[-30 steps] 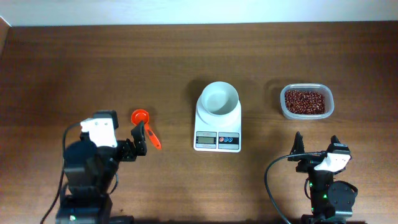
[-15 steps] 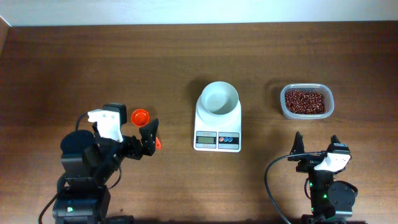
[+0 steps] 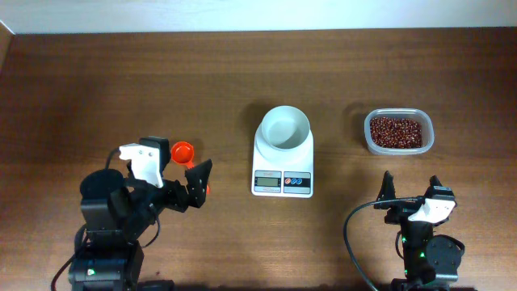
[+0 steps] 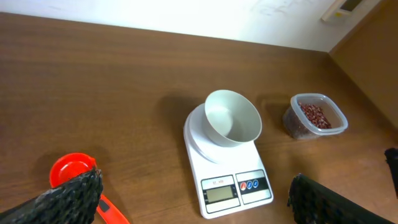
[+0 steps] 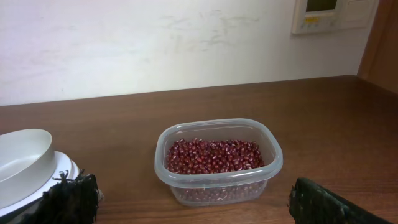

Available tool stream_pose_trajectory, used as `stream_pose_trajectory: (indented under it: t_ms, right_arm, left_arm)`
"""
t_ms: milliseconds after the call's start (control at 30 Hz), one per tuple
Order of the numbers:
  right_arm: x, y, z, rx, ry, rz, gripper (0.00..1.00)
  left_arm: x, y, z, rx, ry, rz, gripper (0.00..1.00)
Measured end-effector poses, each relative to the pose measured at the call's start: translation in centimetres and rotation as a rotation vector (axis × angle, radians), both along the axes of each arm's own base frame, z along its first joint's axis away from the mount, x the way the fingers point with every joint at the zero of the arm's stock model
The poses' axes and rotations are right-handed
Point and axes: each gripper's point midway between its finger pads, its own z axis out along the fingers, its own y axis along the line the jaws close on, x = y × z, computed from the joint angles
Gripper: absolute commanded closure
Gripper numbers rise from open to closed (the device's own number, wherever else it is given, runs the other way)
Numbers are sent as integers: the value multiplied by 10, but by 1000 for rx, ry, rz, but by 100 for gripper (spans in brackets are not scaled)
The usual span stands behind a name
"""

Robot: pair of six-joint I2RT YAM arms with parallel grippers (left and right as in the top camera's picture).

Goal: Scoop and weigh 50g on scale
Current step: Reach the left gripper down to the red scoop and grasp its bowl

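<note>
Inventory: one scale point(image 3: 283, 166), one bowl point(image 3: 283, 128) seated on it, one tub point(image 3: 398, 132), one scoop point(image 3: 182, 151) and two grippers. The scale stood mid-table point(image 3: 97, 81). Its front panel carried one display point(image 3: 266, 183) and three buttons point(image 3: 296, 183), one red and two blue. The beans point(image 3: 397, 131), too many to count, all lay in the tub, which stood to the right of the scale and apart from it. The scoop lay to the left of the scale, well apart from it.

The left gripper point(image 3: 194, 184) hung over the scoop's handle, jaws spread wide and grasping nothing. It was not in contact with the handle. The right gripper point(image 3: 411, 187) stood in front of the tub, likewise released.

Concealment: in the overhead view, the left gripper covered most of the scoop's handle, leaving only the cup and a sliver of handle visible. In the left wrist view, the handle was cut off at the lower edge. In the right wrist view, the bowl was cut off at the left edge. The display reading was illegible in every view. Each wrist view showed its own fingertips, at the lower corners; the left one also showed part of the right gripper, at the right edge.
</note>
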Motion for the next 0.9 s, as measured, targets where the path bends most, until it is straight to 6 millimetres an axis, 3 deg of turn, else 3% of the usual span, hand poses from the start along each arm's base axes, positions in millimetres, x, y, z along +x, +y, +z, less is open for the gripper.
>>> stream_pose_trajectory:
  t_ms: [167, 467, 633, 767, 900]
  right_arm:
    - [0, 0, 0, 0, 0, 0, 1]
    - [0, 0, 0, 0, 0, 0, 1]
    - [0, 0, 0, 0, 0, 0, 1]
    - [0, 0, 0, 0, 0, 0, 1]
    - [0, 0, 0, -1, 0, 0, 1]
  left_arm:
    - [1, 2, 0, 6, -4, 11, 1]
    - [14, 38, -11, -86, 95, 310, 2]
    - [27, 54, -46, -64, 329, 428, 15]
    - [52, 68, -68, -25, 463, 516, 25]
    - [60, 74, -114, 1, 618, 575, 30]
